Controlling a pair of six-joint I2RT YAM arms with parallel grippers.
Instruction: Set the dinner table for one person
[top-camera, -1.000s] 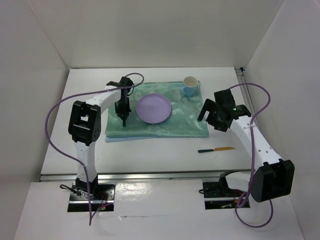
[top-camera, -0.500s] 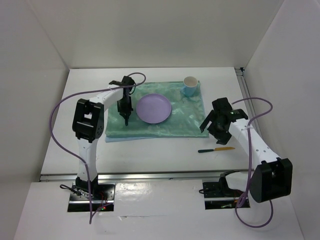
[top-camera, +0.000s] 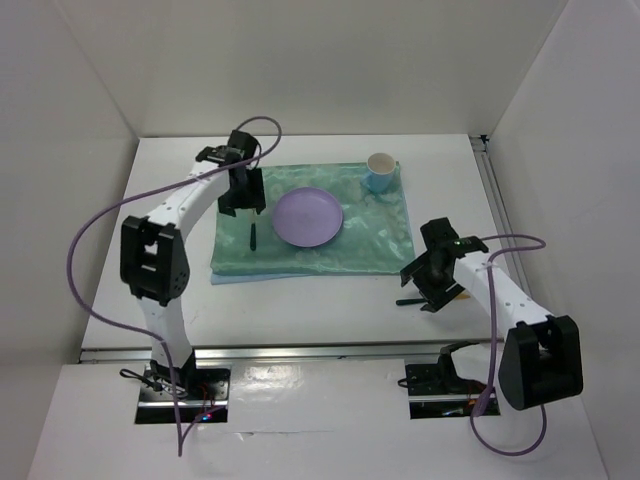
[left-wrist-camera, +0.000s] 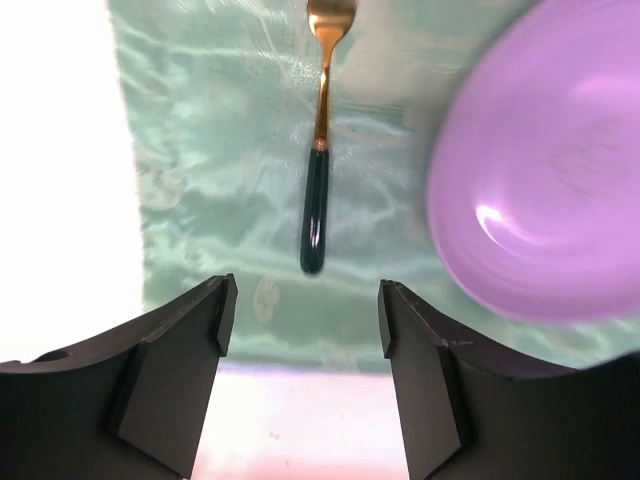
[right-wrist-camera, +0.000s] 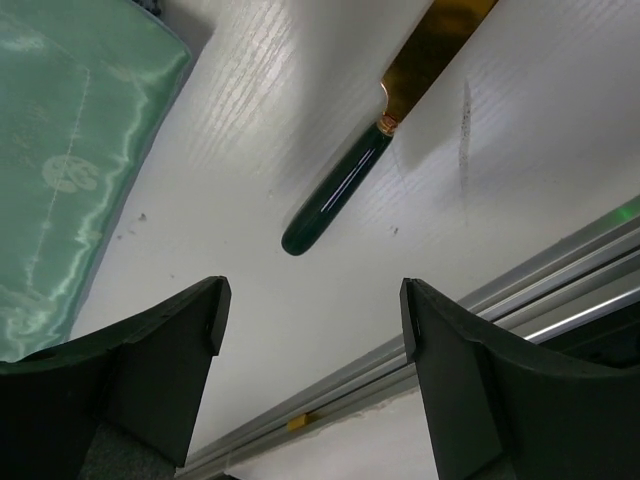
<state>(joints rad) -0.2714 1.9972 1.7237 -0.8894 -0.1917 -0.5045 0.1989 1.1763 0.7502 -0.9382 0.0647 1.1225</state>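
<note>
- Top external: the white surface (top-camera: 300, 310) carries a green cloth (top-camera: 375, 245) with a purple plate (top-camera: 309, 216) on it and a blue cup (top-camera: 380, 172) at its far right corner.
- Left wrist: the left pincer (left-wrist-camera: 305, 310), fingers apart, hangs over a gold, dark-handled utensil (left-wrist-camera: 314, 220) lying beside the plate.
- Right wrist: the right pincer (right-wrist-camera: 310, 310), fingers apart, hovers above a gold-bladed knife (right-wrist-camera: 340, 195) on the bare surface, just off the cloth.

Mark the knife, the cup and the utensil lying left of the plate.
knife (right-wrist-camera: 336, 186), right wrist view, middle of its dark green handle.
cup (top-camera: 378, 181), top external view, its blue side wall.
utensil (left-wrist-camera: 315, 210), left wrist view, middle of its dark green handle.
</note>
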